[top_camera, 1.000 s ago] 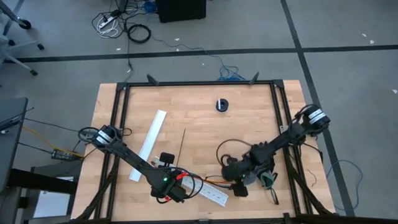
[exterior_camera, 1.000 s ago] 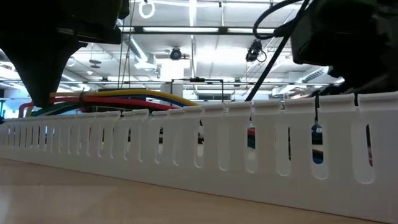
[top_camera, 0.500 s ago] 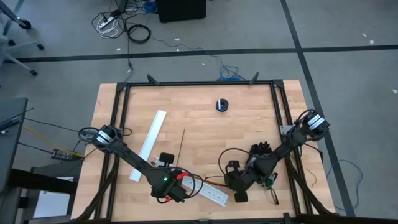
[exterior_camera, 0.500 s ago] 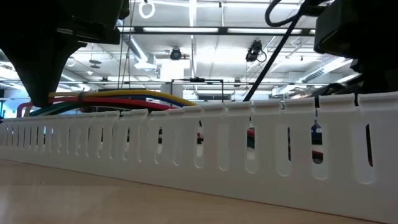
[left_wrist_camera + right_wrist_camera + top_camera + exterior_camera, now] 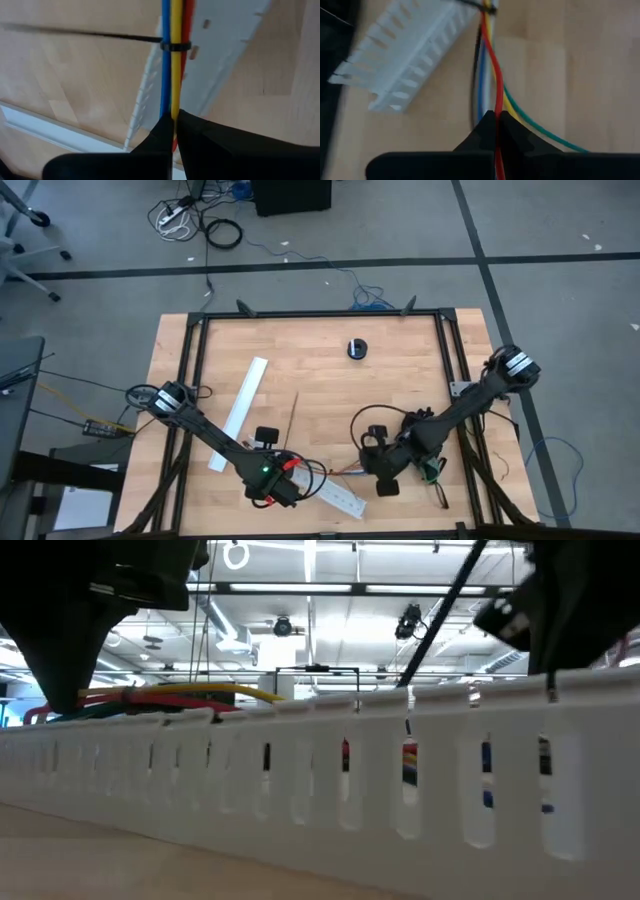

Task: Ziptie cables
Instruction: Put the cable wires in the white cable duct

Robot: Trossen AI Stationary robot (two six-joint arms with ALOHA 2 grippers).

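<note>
Left gripper (image 5: 174, 116): near the table's front edge, I have its fingers pinched flat on the cables (image 5: 172, 65), blue, yellow and red side by side.
Right gripper (image 5: 496, 117): also at the front, just right of the left one; the fingers are clamped together on the red wire (image 5: 492, 70), with the white, blue, yellow and green strands fanning loose beside it.
Cables' place: strung between my two grippers, over the short slotted channel (image 5: 338, 497) at the front of the table (image 5: 400, 380).
Ziptie (image 5: 174, 46): one black band already circles the bundle just ahead of the left fingers, its long tail sticking out sideways.
Spare ziptie (image 5: 293, 412): none in view; the thin black strip reaching mid-table is the band's tail.
Handling, as I judge it: the wires are light, limp and slick-jacketed; they sag and splay wherever nothing holds them.
Where I'd grip: close to the band, across the whole bundle, not one strand.
Far side: a long white channel (image 5: 240, 425) and a small black round piece (image 5: 357, 348).
</note>
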